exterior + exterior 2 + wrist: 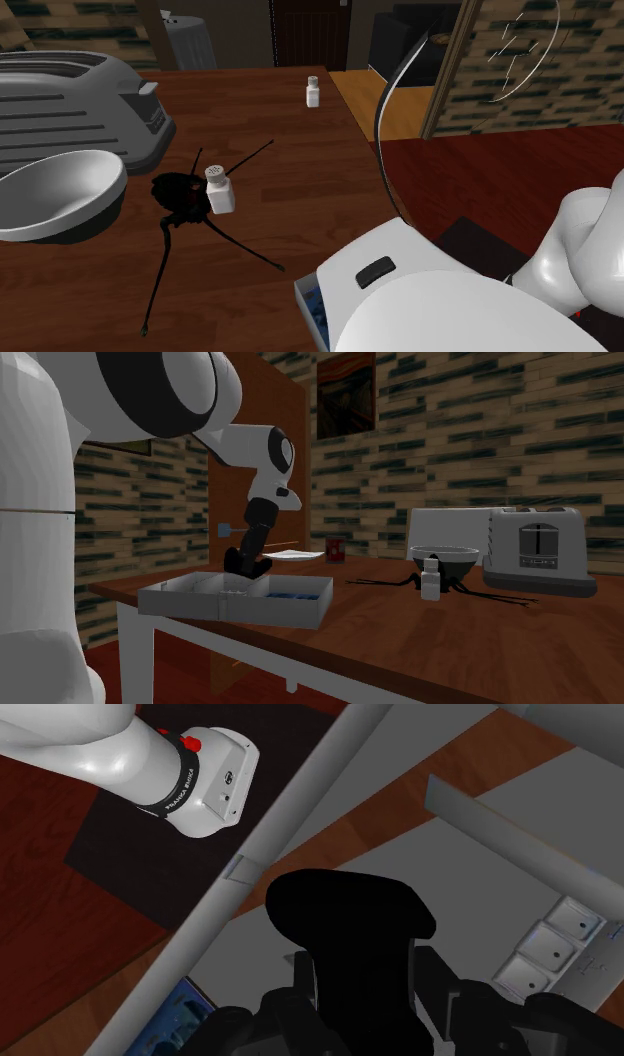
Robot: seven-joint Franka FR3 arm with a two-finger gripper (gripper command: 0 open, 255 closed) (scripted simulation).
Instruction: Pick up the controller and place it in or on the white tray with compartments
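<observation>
Table point(480, 642): brown wood, the toaster, tray, bowl and shaker rest on it.
Toaster point(535, 547): grey, at the second exterior view's right.
Tray point(190, 600): pale grey, compartments, at the table edge by the stand; one compartment shows blue.
Bowl point(445, 555): grey, just beside the toaster.
Gripper point(243, 564): over the tray. I read the fingers as clamped on the controller.
Controller point(350, 919): black, between the fingers, above the tray floor. Contact with the floor, I cannot tell.
Shaker point(431, 580): white, upright, against a black spindly thing point(180, 195).

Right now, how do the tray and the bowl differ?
The tray is rectangular with compartments; the bowl is round and undivided. The tray sits at the table edge under the gripper clasping the controller; the bowl sits beside the toaster. Both are pale, open-topped.
</observation>
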